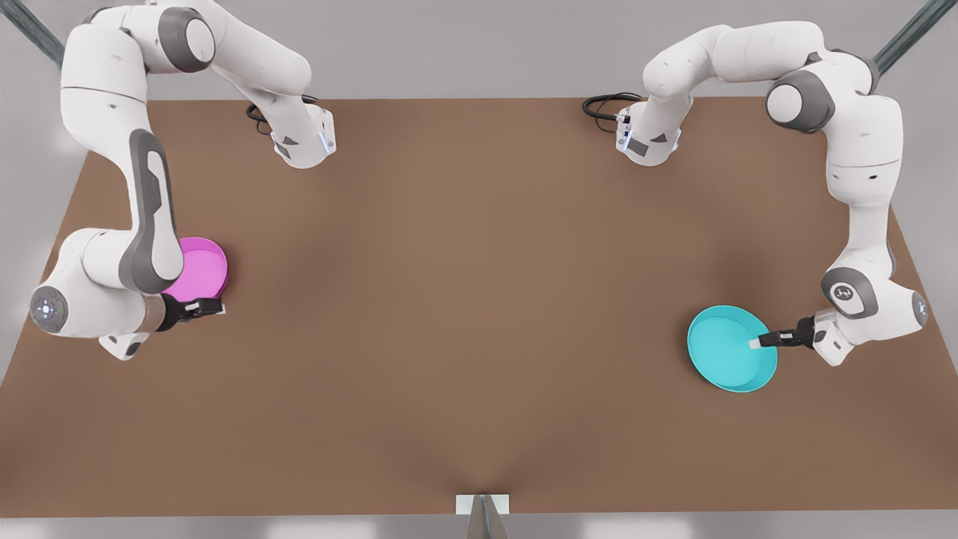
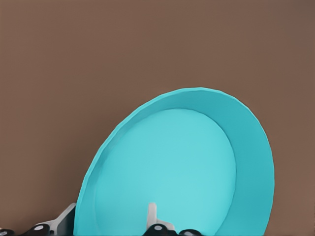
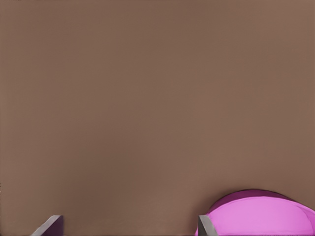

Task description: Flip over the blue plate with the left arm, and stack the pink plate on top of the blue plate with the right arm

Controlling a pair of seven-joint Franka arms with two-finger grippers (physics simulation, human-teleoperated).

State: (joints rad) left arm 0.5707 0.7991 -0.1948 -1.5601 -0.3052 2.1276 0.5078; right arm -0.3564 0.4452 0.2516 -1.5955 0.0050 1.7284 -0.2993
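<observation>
Your left gripper (image 1: 765, 342) pinches the blue plate's (image 1: 727, 358) rim at lower right of the front view – stiff, light, likely slippery, so hold the rim firmly. At middle left, the right gripper (image 1: 211, 305) stands spread beside the pink plate (image 1: 200, 267) – holding nothing.

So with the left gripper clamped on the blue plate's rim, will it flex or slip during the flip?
Probably stiff: the blue plate looks tilted yet keeps its round shape. It could pivot, since the left gripper pinches only one edge. The smooth surface suggests slipperiness.
</observation>
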